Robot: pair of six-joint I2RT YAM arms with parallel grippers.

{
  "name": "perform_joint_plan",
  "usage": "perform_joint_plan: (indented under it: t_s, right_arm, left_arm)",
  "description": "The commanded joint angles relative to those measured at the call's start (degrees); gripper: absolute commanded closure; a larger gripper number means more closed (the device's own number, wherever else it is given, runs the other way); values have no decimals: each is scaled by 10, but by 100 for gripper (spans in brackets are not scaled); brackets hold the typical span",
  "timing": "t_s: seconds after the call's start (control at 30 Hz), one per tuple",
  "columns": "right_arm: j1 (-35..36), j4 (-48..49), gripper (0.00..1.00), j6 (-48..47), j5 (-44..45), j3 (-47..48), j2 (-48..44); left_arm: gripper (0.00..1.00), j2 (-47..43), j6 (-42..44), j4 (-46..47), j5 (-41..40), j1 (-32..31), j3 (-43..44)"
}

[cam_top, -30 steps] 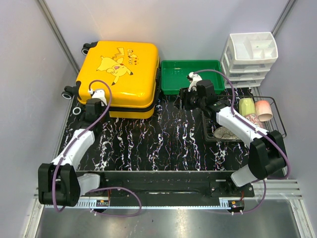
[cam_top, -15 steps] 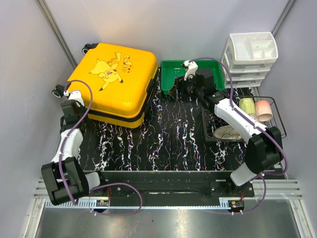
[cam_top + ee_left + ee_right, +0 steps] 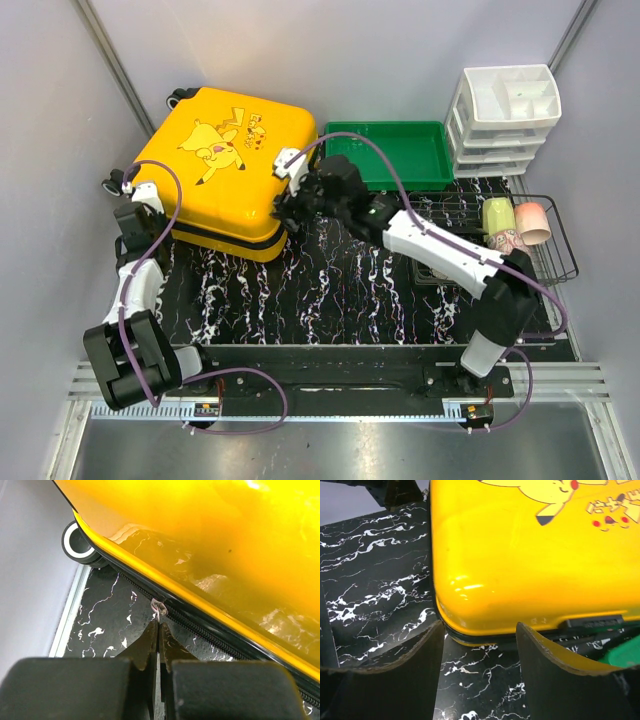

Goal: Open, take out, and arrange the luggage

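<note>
Overhead looks down; both wrists closely face luggage.

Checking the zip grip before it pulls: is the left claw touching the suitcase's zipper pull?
Touching. The left wrist view shows the left claw shut, its tips pinching the lower end of the zipper pull on the yellow suitcase.

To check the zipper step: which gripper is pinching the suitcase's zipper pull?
The left gripper: it is shut on the zipper pull. The right gripper stands open at a corner of the suitcase.
</note>
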Motion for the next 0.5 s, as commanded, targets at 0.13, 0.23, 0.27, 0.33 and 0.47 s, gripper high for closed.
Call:
perform_joint_plan:
  t_s: [0.13,0.23,0.27,0.33,0.47]
  right_arm:
    - [-28,-27,34,225,84,4,49]
    - [-51,16,34,342,102,-34,37]
    - [-54,31,33,366,103,-55,33]
    - [-73,55,33,447,87,-66,35]
    - [-110,54,37,577,37,-41,92]
  left_arm:
    - [100,-55,-14,52,13,6,8]
    - [100,-58,-19,50,16,6,10]
    - [100,-57,-21,50,16,7,11]
    - [100,-58,-25,51,14,6,13]
    - [100,-57,-35,53,4,6,16]
